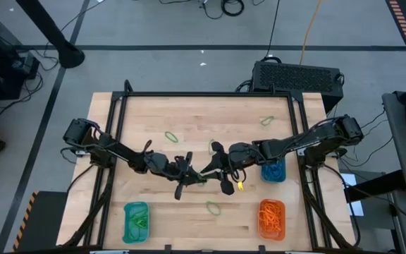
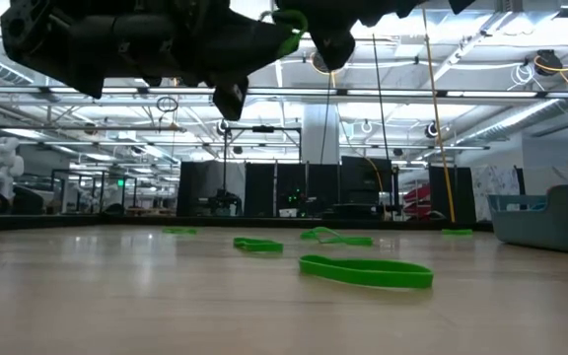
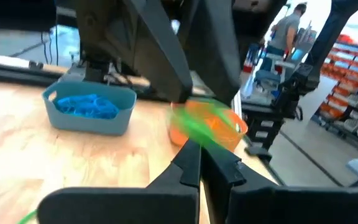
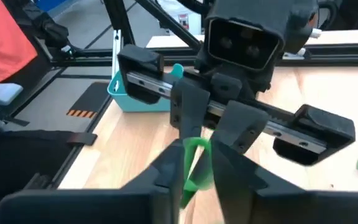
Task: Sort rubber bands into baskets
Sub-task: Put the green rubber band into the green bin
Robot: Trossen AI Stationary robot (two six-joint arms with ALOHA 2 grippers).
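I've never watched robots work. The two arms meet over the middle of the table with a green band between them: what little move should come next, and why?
Probably the right gripper should let go and back away. The left gripper looks shut on the green rubber band, so it could then carry it to the basket holding green bands.

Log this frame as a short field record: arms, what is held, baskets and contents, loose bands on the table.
left gripper: mid-table, raised, shut on the green band
right gripper: meeting it, fingers at the same band; grip unclear
handover: apparently in progress
near-left basket: teal, green bands
near-right basket: orange, orange bands
blue-band basket: teal, by the right arm
loose green bands: several on the table
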